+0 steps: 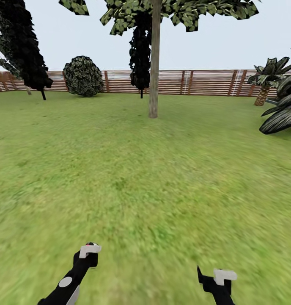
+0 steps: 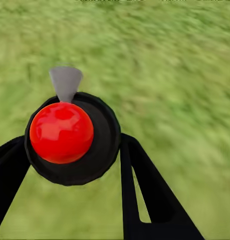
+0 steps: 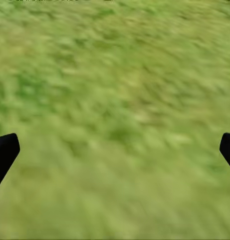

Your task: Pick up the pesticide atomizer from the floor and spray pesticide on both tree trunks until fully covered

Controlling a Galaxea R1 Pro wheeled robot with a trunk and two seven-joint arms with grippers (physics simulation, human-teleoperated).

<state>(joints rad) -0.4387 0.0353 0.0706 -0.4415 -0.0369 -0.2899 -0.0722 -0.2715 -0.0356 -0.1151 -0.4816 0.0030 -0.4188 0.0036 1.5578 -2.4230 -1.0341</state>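
Atomizer (image 2: 69,137) held in left jaws (image 2: 69,165); right jaws (image 3: 115,150) spread over lawn (image 1: 162,169).

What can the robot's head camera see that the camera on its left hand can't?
Head view: a pale tree trunk ahead, a wooden fence, a round bush and a palm.

Left wrist view: a close look at the pesticide atomizer, its red top sitting between the left gripper's black fingers.

Both: the green lawn below.
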